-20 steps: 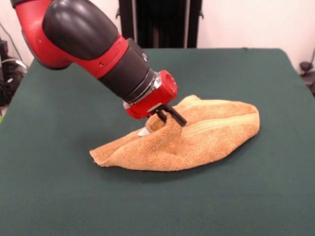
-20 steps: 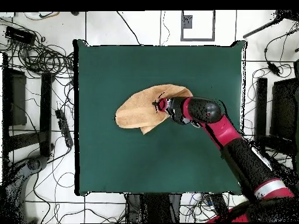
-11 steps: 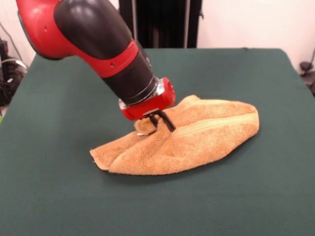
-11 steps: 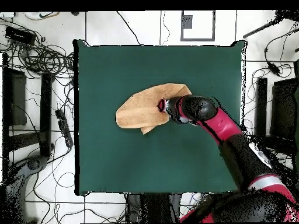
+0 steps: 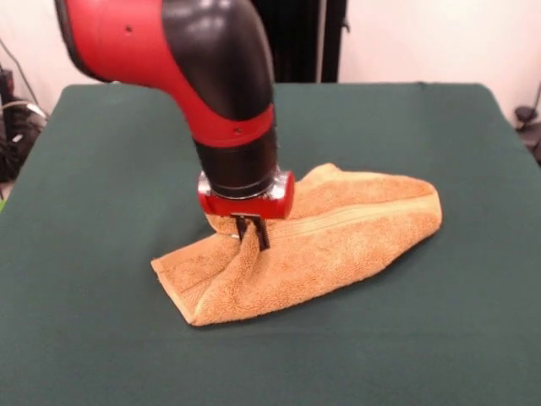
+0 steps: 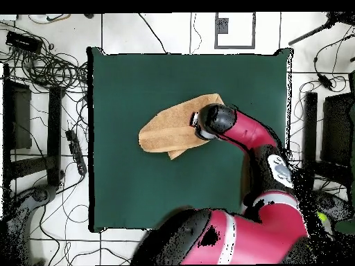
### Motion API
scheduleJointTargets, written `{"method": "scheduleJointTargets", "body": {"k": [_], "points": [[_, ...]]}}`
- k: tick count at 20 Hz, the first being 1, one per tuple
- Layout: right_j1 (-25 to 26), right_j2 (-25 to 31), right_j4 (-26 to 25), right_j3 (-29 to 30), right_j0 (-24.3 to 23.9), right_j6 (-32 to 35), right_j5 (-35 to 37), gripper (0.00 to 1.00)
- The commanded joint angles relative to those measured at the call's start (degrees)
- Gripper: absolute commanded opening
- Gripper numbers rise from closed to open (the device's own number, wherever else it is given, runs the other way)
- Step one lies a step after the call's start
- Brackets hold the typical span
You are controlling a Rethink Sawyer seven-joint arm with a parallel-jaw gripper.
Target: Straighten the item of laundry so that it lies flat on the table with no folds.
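The item of laundry (image 5: 338, 241) is a tan-orange terry towel, folded over on itself in a long bunched shape at the middle of the green table (image 5: 101, 169). My gripper (image 5: 252, 235) points straight down over the towel's left half, shut on a raised ridge of cloth. A woven band runs along the towel's upper layer. From above, the towel (image 6: 166, 131) lies left of my arm's wrist (image 6: 216, 121), which hides the gripper.
Green cloth lies bare on all sides of the towel. Cables (image 6: 41, 66) and stands cover the floor round the table (image 6: 139, 76). My arm's large red body (image 6: 229, 239) overhangs the table's bottom edge in the overhead view.
My arm has swung from a slant to upright. The gripper has shifted slightly left and toward the camera in the front view, dragging the pinched fold and lower left corner along.
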Motion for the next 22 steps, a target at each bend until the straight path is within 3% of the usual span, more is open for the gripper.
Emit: {"method": "scheduleJointTargets", "body": {"k": [1,5,8,17,22], "points": [[9.12,-11.71,6.31,-5.64,5.52,31.18,-1.79,0.00],[5.70,-9.98,10.40,-2.44,8.54,37.29,5.10,0.00],[4.48,-11.73,11.37,-2.15,12.85,42.20,7.21,0.00],[6.43,-13.08,18.30,-6.31,20.60,57.57,9.94,0.00],[9.90,-16.95,19.12,-13.32,24.53,65.05,13.14,0.00]]}}
